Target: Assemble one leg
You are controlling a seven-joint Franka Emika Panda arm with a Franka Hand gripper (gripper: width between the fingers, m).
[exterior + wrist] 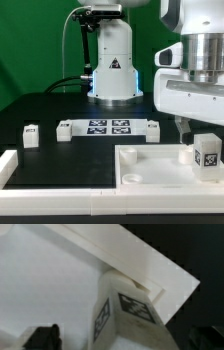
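Observation:
A leg (206, 152), a stubby white block with a marker tag, stands upright at the corner of the large white tabletop (150, 165) on the exterior view's right. My gripper (196, 129) hangs just above and behind it, jaws open. In the wrist view the leg (128, 311) rises between my two dark fingertips (42, 337), with a clear gap on one side; my gripper (122, 340) is open around it, and the tabletop's rim (150, 266) runs behind. Three more legs lie on the black table: (31, 133), (65, 129), (152, 127).
The marker board (108, 127) lies in the middle of the table, in front of the robot base (112, 65). A white wall piece (10, 165) sits at the front on the exterior view's left and runs along the front edge.

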